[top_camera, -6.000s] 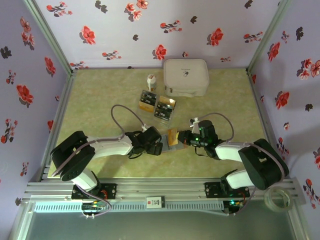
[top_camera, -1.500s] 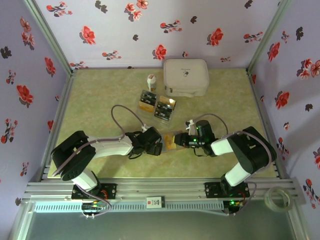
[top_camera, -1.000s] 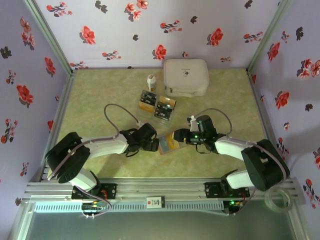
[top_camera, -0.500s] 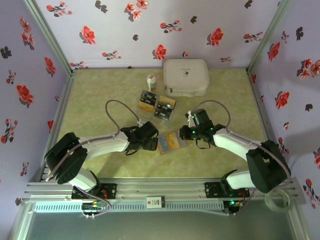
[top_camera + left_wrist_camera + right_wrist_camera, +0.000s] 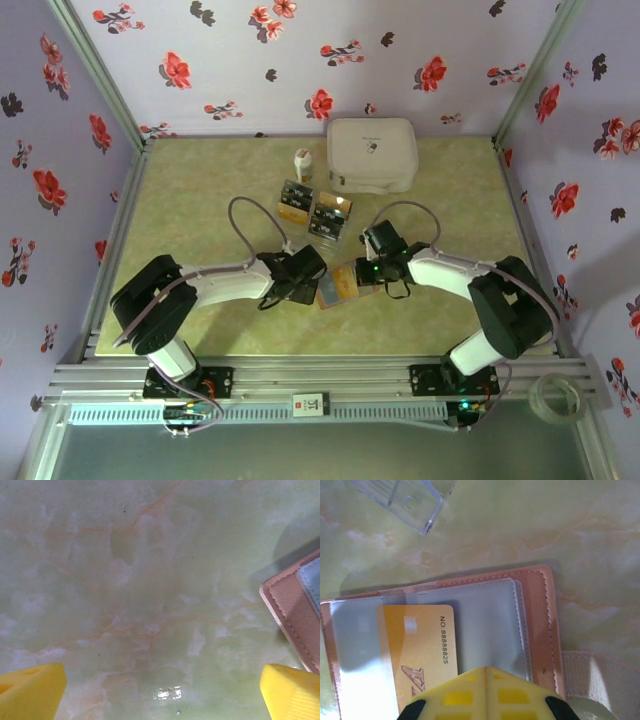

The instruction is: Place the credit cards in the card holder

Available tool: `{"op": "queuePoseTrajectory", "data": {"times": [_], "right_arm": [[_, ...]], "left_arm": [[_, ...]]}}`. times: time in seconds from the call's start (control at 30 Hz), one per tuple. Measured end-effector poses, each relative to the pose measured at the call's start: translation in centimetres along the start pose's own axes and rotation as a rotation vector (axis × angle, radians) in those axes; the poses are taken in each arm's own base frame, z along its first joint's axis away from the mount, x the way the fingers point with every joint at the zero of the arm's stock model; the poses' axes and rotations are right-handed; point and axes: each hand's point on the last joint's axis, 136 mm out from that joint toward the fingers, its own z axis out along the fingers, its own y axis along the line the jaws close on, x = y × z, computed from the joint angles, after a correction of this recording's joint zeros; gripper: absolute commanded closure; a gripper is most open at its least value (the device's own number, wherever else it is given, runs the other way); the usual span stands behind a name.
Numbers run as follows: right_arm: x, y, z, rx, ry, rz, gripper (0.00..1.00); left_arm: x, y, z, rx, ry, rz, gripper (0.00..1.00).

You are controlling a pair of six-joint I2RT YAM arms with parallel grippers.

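The card holder (image 5: 327, 294) lies open on the table between my two grippers, with a gold-orange credit card (image 5: 420, 645) tucked under its clear sleeve (image 5: 485, 620). My right gripper (image 5: 486, 669) is shut, its yellow tips meeting on that sleeve just right of the card; I cannot tell whether they pinch the plastic. My left gripper (image 5: 162, 695) is open wide over bare table, with the holder's reddish-brown edge (image 5: 292, 612) to its right. More credit cards, black and gold (image 5: 293, 201) (image 5: 330, 216), stand behind the holder.
A big white rounded case (image 5: 372, 155) sits at the back, with a small white bottle (image 5: 302, 163) to its left. A clear plastic stand (image 5: 405, 500) lies just beyond the holder. Floral walls enclose the green table on three sides.
My right gripper has turned and come down a little over the open holder. My left arm has shifted only a little, jaws still wide.
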Motion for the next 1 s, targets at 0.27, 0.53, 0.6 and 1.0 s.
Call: {"op": "queuePoseTrajectory", "data": {"times": [0.27,0.53,0.6,1.0], "right_arm": [[0.1,1.5,0.7,-0.010,0.017,-0.039,0.96],[0.7,2.8,1.2,-0.019,0.035,-0.078,0.96],[0.8,3.1,1.2,-0.022,0.036,-0.088,0.96],[1.2,5.7,1.4,-0.053,0.046,-0.121,0.96]], "left_arm": [[0.0,-0.1,0.3,-0.004,0.004,0.007,0.00],[0.0,-0.3,0.5,-0.003,0.003,0.006,0.00],[-0.1,-0.3,0.5,-0.002,0.002,0.008,0.00],[-0.3,-0.5,0.6,0.005,-0.008,0.007,0.00]]}}
